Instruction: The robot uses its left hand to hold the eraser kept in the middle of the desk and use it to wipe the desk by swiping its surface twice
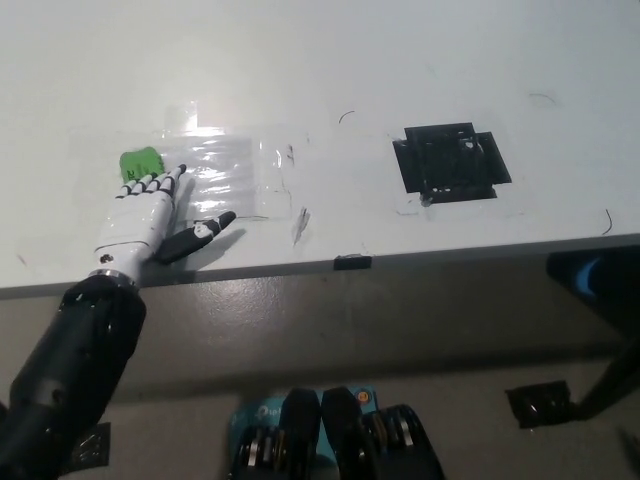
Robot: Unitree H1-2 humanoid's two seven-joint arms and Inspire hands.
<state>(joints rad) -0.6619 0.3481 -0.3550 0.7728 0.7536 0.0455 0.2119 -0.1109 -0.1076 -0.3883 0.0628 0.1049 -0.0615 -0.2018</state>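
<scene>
Your eraser (140,162) is a small, bright green block at the left of the frame, on the smooth white desk (330,60). The left hand (145,215) lies flat, fingers pressing on it. Shiny clear tape (225,170) gleams beside it.

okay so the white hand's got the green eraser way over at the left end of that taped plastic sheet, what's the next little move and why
Probably sweep the left hand back toward the robot's right, keeping the green eraser pressed under its fingers. The eraser sits at the left end of the taped plastic sheet, so most of the sheet and the desk beyond it lie to that side. The right hand is out of view.
</scene>
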